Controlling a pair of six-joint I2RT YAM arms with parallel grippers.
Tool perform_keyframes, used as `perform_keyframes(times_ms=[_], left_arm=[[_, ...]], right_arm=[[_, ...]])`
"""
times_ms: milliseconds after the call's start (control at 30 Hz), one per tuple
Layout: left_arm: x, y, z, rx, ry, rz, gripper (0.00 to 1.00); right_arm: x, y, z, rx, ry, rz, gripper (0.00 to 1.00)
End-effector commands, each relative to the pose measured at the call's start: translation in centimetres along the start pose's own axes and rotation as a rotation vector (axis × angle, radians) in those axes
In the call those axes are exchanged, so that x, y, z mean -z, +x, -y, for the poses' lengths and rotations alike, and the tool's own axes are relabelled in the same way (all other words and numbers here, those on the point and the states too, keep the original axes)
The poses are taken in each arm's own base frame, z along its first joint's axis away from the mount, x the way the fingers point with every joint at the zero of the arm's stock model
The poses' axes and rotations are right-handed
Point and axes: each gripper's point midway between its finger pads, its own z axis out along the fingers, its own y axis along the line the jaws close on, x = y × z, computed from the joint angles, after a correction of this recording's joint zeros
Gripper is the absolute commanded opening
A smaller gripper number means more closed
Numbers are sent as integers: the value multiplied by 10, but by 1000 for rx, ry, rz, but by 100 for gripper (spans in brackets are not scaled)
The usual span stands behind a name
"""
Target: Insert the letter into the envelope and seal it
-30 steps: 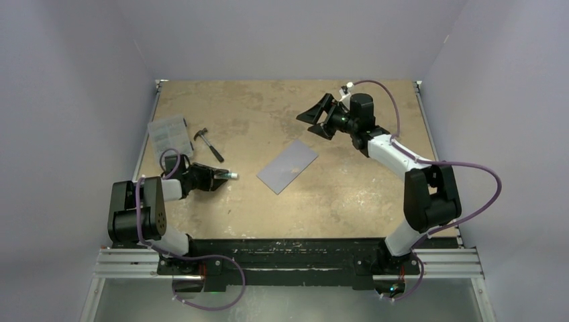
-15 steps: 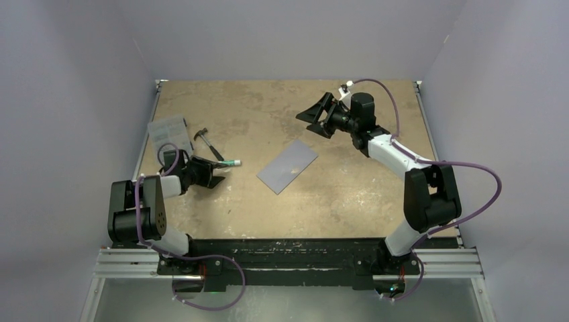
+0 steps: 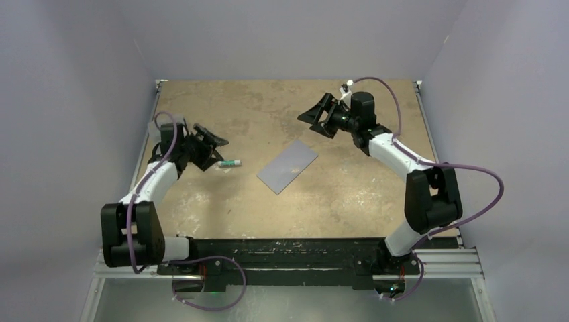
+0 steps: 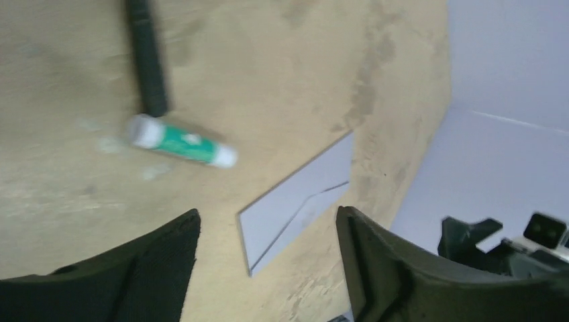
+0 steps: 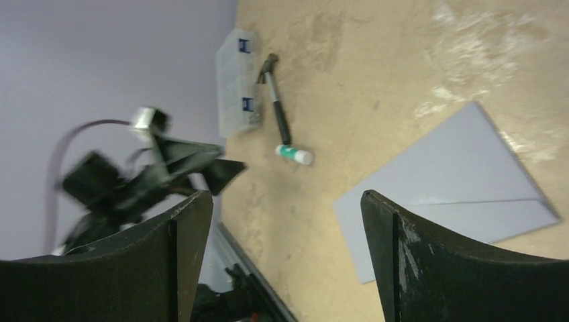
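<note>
The grey-blue envelope (image 3: 288, 166) lies flat mid-table with its triangular flap folded down (image 5: 456, 194) (image 4: 298, 198). No letter shows in any view. A green-and-white glue stick (image 3: 229, 163) lies on the table left of the envelope, with the end of a hammer's handle touching it (image 4: 181, 141). My left gripper (image 3: 215, 147) hovers just up and left of the glue stick, open and empty (image 4: 268, 228). My right gripper (image 3: 315, 119) hangs above the far side of the table beyond the envelope, wide open and empty (image 5: 287, 208).
A small hammer (image 5: 275, 100) lies just beyond the glue stick, its dark handle (image 4: 147, 57) pointing at it. A clear ribbed plastic box (image 5: 238, 84) sits at the table's left edge, mostly under my left arm in the top view. The side walls stand close.
My left gripper opened, leaving the glue stick on the table. The left arm then rose and swung toward the far left. The right arm barely moved.
</note>
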Motion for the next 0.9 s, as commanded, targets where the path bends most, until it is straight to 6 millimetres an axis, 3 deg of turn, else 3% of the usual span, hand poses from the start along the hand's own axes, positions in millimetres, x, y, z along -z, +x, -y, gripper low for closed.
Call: perform_keyframes(times_ms=[0,67,167,267,367,533,667,867], left_arm=[[31,2,59,-349,-11,78,84],[41,-3,73,-414,-11,111,91],[61,-19,80,-491,-68,205,95],[91,-40,85,-558,-119,348,97],[129,-57,92,-615,-139,497,99],[180,-69,85,-652,-205,652,99],[206,-69,70,-662,-278,693,99],[220,-59,55,-683,-312,675,99]], right_arm=[[23,-42,-11,213,131,147,84],[37,-62,-5,300,244,217,85],[75,-104,0,424,462,382,87],[130,-139,-3,508,664,579,90],[187,-155,-10,545,812,753,93],[255,-152,-23,535,909,923,97],[293,-138,-28,472,932,995,98],[315,-113,-18,451,943,989,99]])
